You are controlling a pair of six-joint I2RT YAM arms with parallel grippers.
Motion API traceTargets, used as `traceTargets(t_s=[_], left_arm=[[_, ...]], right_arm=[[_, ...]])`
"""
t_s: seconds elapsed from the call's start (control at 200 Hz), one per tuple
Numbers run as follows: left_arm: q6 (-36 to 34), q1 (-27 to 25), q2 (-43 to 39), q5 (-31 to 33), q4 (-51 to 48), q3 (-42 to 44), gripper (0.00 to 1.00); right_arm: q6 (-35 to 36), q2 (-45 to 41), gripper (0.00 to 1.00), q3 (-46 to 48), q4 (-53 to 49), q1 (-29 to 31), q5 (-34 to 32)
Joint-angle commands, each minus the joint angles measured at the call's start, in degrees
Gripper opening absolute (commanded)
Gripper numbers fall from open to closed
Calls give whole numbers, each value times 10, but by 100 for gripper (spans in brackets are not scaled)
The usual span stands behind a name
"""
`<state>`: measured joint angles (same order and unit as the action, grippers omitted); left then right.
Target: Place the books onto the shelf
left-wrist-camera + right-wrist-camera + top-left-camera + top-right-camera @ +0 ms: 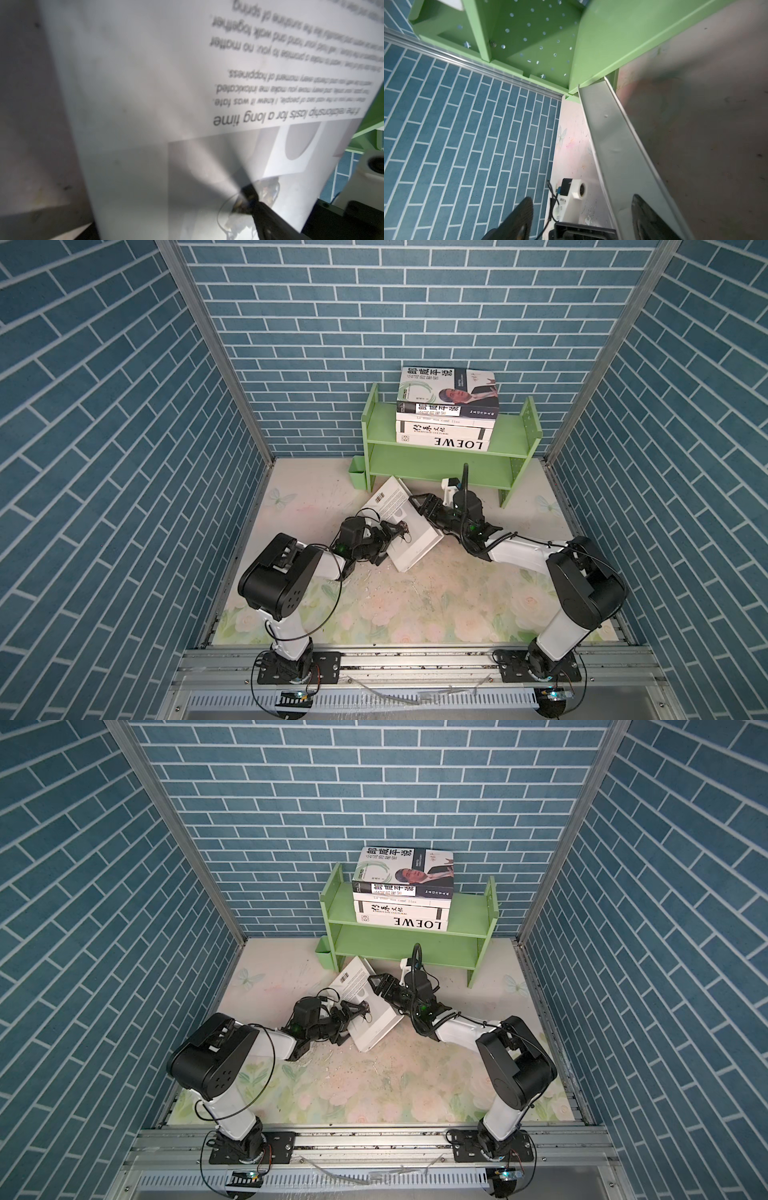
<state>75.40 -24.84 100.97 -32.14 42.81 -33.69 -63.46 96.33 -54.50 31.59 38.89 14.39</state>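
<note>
Light green wood makes up the two-tier shelf (511,435) at the back of the flowered tabletop (415,605). Four thick, mostly white books (446,423) lie stacked flat on its upper tier, with the cover showing a man's portrait on top. The fifth large white book (395,499) leans tilted just in front of the shelf, between the two arms. The left hand (394,543) gapes wide at the book's near-left edge, one fingertip (247,195) against the cover. The right hand (424,510) straddles the opposite edge, its jaws apart and one finger clear of the pages.
</note>
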Motion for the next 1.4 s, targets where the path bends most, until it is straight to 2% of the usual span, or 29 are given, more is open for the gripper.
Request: traceTargets(t_s=[0.0, 0.265, 0.34, 0.69, 0.82, 0.955, 1.115, 1.27, 1.31, 1.396], left_arm=[[-12, 0, 10, -30, 22, -6, 99], [-119, 13, -58, 38, -236, -33, 100], [-146, 16, -83, 60, -281, -35, 99], [-160, 30, -166, 70, -313, 3, 99], [-179, 30, -187, 73, -340, -12, 100], [-182, 30, -183, 65, -330, -18, 100], [-155, 30, -165, 43, -251, -8, 100], [-127, 29, -163, 32, -159, 8, 100], [-126, 29, -165, 31, -144, 10, 99], [-103, 29, -166, 27, -118, 13, 100]], right_arm=[[4, 3, 74, -41, -81, 64, 93], [35, 34, 74, -100, -138, 95, 89], [38, 45, 74, -112, -147, 101, 91], [66, 57, 74, -138, -204, 110, 72], [107, 36, 74, -159, -220, 111, 101], [199, -30, 76, -196, -300, 110, 95], [273, -118, 81, -193, -393, 102, -3], [268, -181, 86, -129, -406, 58, -71], [261, -186, 89, -101, -393, 40, -71], [216, -164, 88, -57, -365, -3, -58]])
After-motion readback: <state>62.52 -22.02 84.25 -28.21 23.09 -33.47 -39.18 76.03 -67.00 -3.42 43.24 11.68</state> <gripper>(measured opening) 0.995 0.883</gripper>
